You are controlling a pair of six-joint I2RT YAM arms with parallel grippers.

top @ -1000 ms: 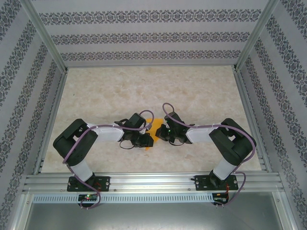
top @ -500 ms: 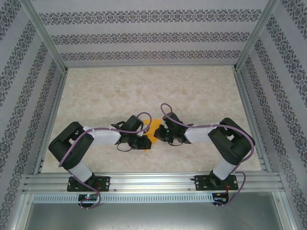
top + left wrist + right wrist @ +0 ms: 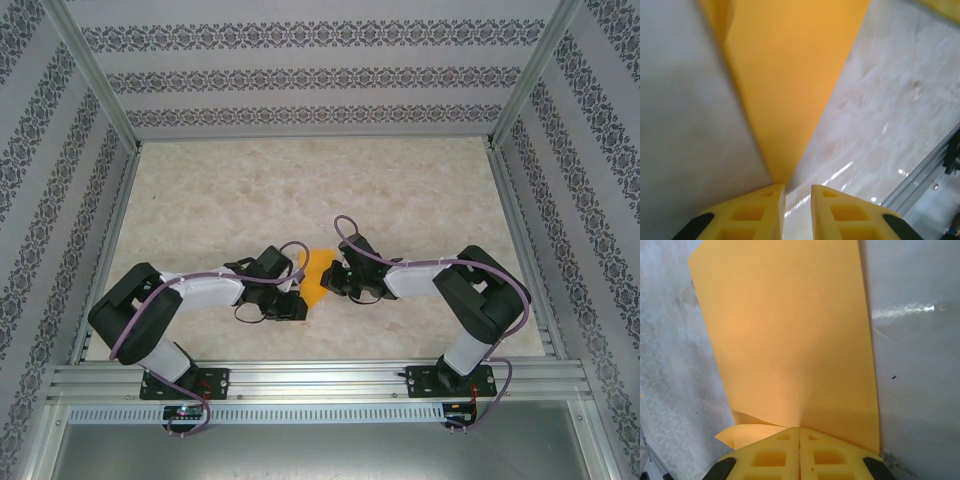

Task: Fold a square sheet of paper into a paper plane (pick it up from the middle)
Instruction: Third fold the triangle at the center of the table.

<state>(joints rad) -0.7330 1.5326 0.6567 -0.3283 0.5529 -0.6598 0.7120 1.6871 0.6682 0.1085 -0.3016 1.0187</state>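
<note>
Paper sheet (image 3: 790, 340): thin, plain orange-yellow, no print. Near edge pinched in my R gripper (image 3: 800, 429), jaws closed on it. Slight pucker at the pinch, small flap curling out lower left. On L wrist cam it narrows to a point ending right at my L gripper (image 3: 797, 186) tips, w/ a folded strip along one long side. Top cam: sits betw. both wrists, front-centre of table (image 3: 400, 190).
</note>
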